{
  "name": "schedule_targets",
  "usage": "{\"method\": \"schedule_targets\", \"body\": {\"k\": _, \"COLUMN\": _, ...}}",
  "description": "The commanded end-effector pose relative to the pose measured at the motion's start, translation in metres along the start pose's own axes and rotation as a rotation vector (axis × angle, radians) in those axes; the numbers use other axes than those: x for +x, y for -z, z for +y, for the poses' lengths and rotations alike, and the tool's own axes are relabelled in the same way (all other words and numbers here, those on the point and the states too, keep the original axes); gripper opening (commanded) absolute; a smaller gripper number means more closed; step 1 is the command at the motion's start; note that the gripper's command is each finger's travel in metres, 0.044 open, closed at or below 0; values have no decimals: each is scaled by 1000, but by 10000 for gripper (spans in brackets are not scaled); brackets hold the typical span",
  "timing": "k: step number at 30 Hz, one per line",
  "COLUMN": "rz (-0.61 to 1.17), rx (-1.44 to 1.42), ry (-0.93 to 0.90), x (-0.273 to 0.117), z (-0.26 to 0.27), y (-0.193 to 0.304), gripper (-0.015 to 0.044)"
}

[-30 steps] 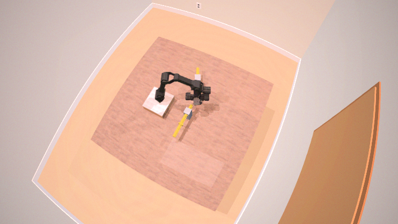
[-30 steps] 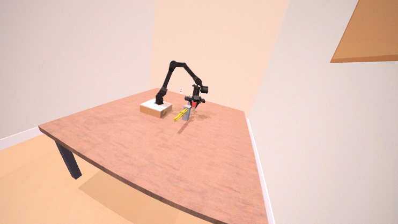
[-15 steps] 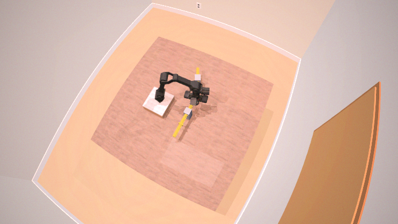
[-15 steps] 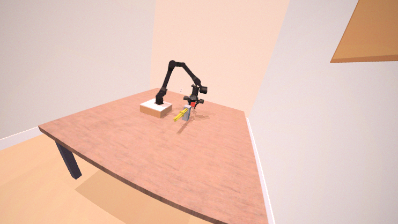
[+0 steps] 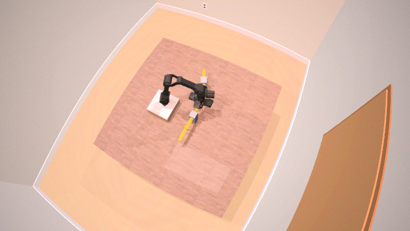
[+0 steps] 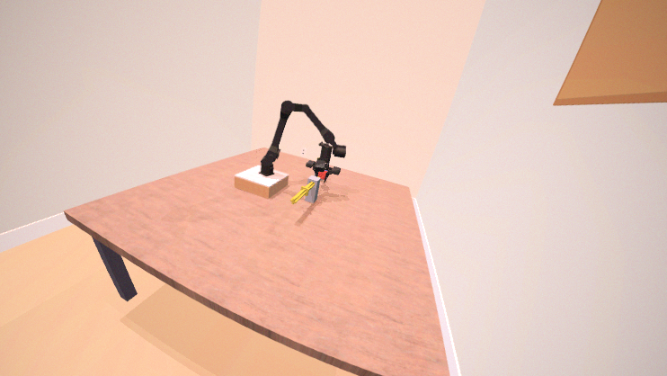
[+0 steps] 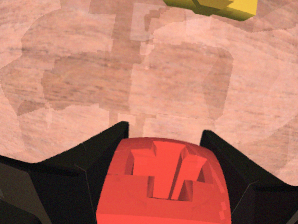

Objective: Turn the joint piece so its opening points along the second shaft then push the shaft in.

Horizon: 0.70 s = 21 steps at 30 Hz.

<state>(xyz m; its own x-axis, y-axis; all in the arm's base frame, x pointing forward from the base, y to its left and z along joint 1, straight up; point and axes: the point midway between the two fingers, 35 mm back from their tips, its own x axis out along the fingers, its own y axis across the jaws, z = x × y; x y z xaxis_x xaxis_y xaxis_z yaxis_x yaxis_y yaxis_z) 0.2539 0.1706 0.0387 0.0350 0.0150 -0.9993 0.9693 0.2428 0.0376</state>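
The red joint piece (image 7: 165,210) (image 6: 322,174) is between the two black fingers of my gripper (image 7: 165,133) (image 6: 323,177), which is shut on it. Its cross-shaped opening shows in the wrist view. The second shaft (image 5: 182,135) (image 6: 297,196) is yellow, has a small crosspiece, and passes through its grey block (image 5: 193,114) (image 6: 311,192). A yellow shaft end (image 7: 220,7) shows at the top of the wrist view, apart from the joint piece. The first shaft (image 5: 203,72) is yellow and runs through the other block (image 5: 203,79). My arm hides its joint end. I cannot tell exactly how the opening lines up with the second shaft.
The arm's base stands on a white-topped box (image 5: 169,114) (image 6: 252,182) left of the shafts. The arm arches over to the joint, between the two blocks. Everything stands on a reddish wooden table (image 5: 137,143) (image 6: 233,247).
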Motion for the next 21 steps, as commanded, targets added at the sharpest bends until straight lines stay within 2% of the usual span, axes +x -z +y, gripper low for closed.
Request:
{"method": "schedule_targets", "body": {"k": 1, "rz": 5, "rx": 16, "ry": 0, "x": 0, "z": -1, "y": 0, "gripper": 0}}
{"method": "schedule_targets", "body": {"k": 14, "rz": 2, "rx": 6, "ry": 0, "x": 0, "z": 0, "y": 0, "gripper": 0}}
{"method": "schedule_targets", "body": {"k": 19, "rz": 2, "rx": 6, "ry": 0, "x": 0, "z": 0, "y": 0, "gripper": 131}}
{"method": "schedule_targets", "body": {"k": 21, "rz": 2, "rx": 6, "ry": 0, "x": 0, "z": 0, "y": 0, "gripper": 147}}
